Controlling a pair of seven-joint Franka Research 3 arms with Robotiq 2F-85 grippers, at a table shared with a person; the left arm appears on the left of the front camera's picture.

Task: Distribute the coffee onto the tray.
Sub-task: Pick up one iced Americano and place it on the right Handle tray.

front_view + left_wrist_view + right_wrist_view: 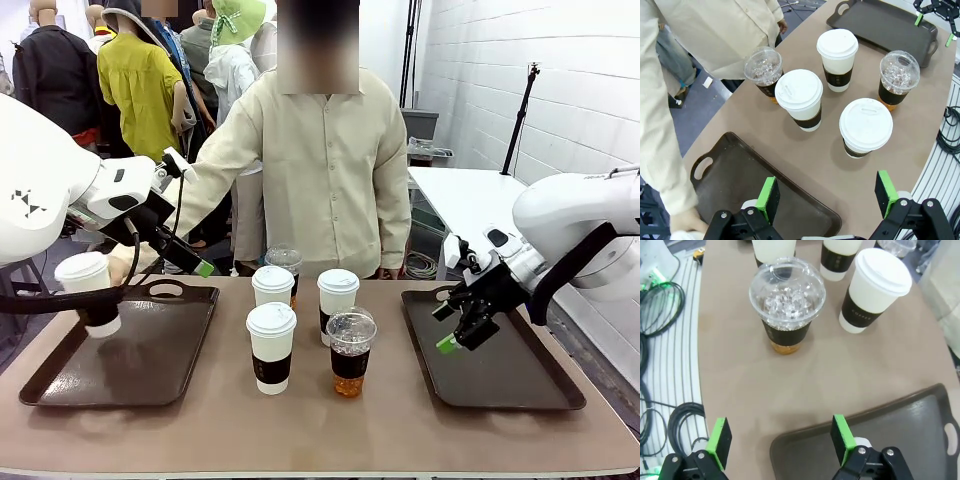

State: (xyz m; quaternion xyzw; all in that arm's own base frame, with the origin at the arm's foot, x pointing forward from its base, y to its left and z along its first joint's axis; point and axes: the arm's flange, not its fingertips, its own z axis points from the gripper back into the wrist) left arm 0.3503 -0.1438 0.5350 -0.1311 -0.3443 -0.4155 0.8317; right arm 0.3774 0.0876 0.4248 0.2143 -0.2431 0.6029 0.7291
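Observation:
Five coffee cups with black sleeves stand mid-table between two trays: three white lidded ones (271, 345) (273, 285) (338, 292) and two clear dome-lidded ones (351, 352) (284, 260). The person's hand (125, 262) holds another white cup (88, 288) over the left tray (150, 365). My left gripper (195, 262) hangs open and empty above that tray's right edge, and its wrist view looks down on the group (800, 97). Over the right tray (510, 375), my right gripper (446, 328) is open and empty. The nearest clear cup (787, 302) is ahead of it.
Both brown trays have handle cut-outs, and the right tray (880, 435) is bare. The person stands at the far edge behind the cups, with one arm stretched toward the left tray. Cables (660, 300) lie on the floor past the table's near edge.

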